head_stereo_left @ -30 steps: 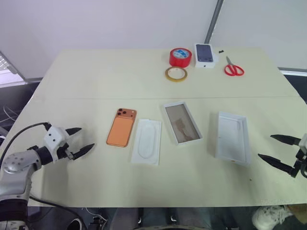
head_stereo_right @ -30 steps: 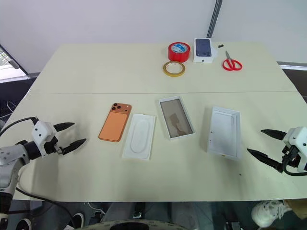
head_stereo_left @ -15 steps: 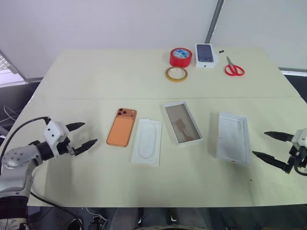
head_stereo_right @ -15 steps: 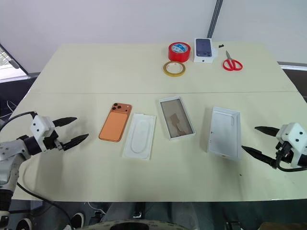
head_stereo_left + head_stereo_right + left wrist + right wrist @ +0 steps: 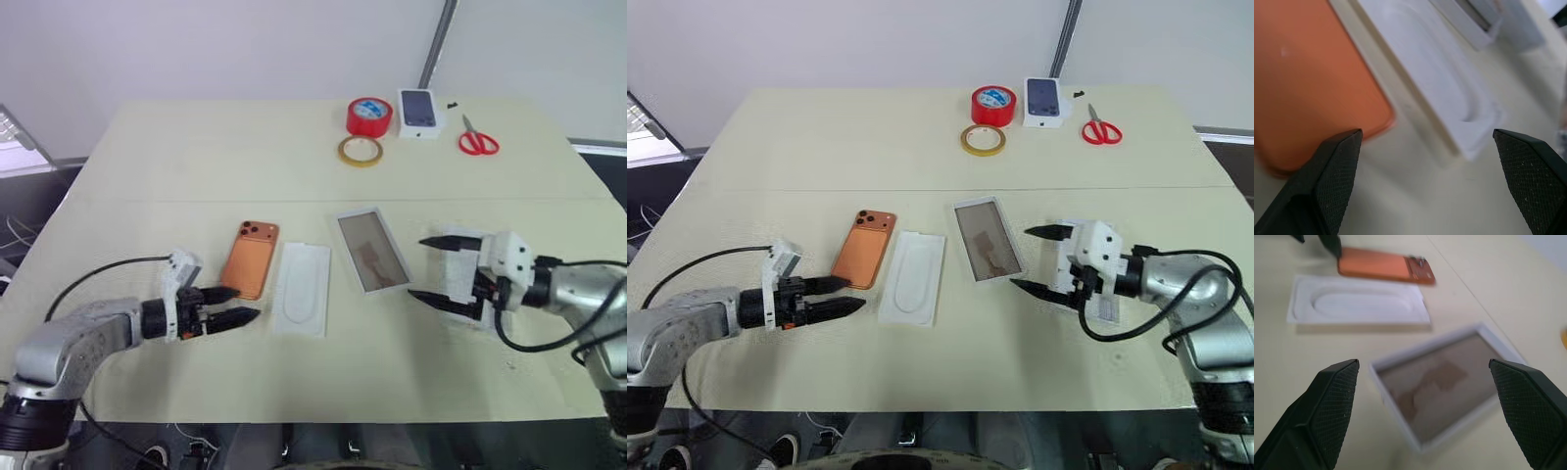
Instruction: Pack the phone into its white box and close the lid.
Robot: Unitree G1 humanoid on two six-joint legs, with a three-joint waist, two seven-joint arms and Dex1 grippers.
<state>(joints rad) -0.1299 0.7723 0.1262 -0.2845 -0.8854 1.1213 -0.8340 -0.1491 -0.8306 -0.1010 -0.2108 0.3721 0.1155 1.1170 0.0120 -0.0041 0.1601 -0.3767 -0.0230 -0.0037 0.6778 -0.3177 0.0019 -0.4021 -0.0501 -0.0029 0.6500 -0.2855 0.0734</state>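
Left tool spread wide and empty at the near end of the orange phone lying flat on the counter, right tool just as wide and empty over the white box, beside the lid

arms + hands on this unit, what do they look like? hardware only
Both arms are silver-grey rounded shells with black joints. Each hand, left hand and right hand, has a white blocky housing and two black tapered fingers with finely knurled pads. A loose black cable loops along each forearm.
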